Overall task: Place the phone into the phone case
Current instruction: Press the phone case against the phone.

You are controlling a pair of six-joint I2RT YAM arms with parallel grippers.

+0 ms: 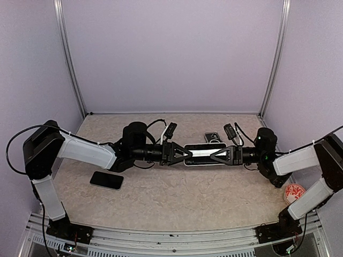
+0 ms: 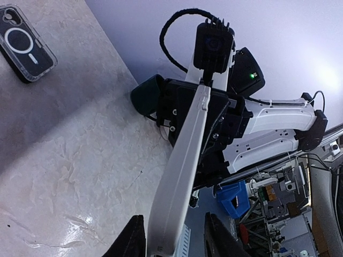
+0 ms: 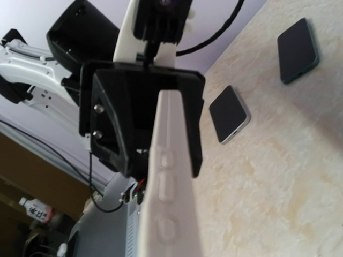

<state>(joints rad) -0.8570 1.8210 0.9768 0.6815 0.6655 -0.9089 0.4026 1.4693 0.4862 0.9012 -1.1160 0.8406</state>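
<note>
Because one short end of the phone case (image 1: pixel 205 154) is pinched tight by your right gripper (image 1: pixel 217 155), with your left gripper open around the other, it hangs in the air over the middle of the tabletop (image 1: pixel 171 198), likely so it stays steady and does not bend. The black phone (image 1: pixel 107 180) lies flat near the left edge, well apart from the case. You can read no words on them; another phone in a clear cover (image 2: pixel 27 48) shows only a ring mark.

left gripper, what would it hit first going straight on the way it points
The left gripper is open around one end of the pale grey translucent phone case; straight on, it would probably meet the right gripper holding the other end.
</note>
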